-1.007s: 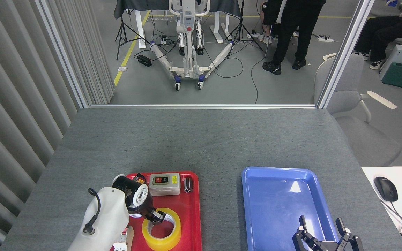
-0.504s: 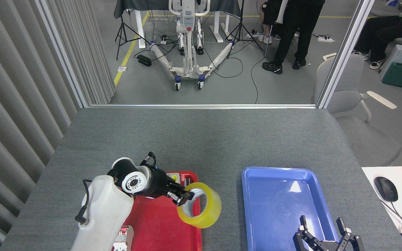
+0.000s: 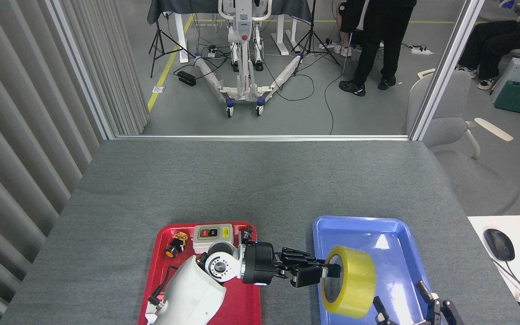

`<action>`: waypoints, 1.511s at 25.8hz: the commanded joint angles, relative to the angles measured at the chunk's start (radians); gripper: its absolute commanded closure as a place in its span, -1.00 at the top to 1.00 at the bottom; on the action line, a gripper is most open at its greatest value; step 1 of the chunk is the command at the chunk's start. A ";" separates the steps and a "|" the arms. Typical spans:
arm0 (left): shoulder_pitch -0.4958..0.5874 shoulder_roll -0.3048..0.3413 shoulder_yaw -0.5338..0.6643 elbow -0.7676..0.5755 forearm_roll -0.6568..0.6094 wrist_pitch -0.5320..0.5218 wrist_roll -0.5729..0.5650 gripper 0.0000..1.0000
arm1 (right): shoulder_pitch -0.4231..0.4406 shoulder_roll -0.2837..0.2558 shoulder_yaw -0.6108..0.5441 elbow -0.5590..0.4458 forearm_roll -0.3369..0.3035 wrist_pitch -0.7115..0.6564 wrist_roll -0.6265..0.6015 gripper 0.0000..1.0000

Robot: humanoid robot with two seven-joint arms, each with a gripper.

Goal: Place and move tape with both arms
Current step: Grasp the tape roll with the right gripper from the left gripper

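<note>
holding tape over blue tray, left arm extended

the tape (image 3: 349,280) is carried on edge by the left hand (image 3: 327,271), core facing left toward the arm. the left hand's fingers (image 3: 307,276) are clamped on the roll's near rim, one fingertip reaching into the white core. the roll is seen over the left part of the blue tray (image 3: 395,239); it is held clear of the tray floor.

the left arm (image 3: 197,293) is stretched rightward across the red tray (image 3: 160,253) and over the gap between the two trays. a small blue light is visible on the black wrist.

the right hand (image 3: 415,307) is seen only in part at the bottom edge, over the near end of the blue tray, just right of the roll. its fingers are spread apart, nothing between them.

on the red tray's far end: a grey switch box (image 3: 212,234) and a small yellow-and-black part (image 3: 176,241). both trays are set side by side on the grey tabletop (image 3: 260,180). a mouse (image 3: 499,244) lies on a white surface at the right. a standing person (image 3: 379,40) is seen beyond the tabletop.
</note>
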 commanded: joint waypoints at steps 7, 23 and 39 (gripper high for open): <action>0.003 0.000 -0.017 -0.001 0.017 -0.001 0.003 -1.00 | 0.082 -0.052 -0.125 -0.052 -0.036 -0.299 -0.084 1.00; 0.084 0.003 -0.024 -0.056 0.008 -0.001 0.007 -1.00 | 0.034 -0.037 0.119 -0.081 -0.001 -0.299 0.033 0.33; 0.106 0.004 -0.006 -0.055 0.008 -0.001 0.003 0.85 | 0.041 -0.026 0.105 -0.080 0.003 -0.299 0.033 -0.69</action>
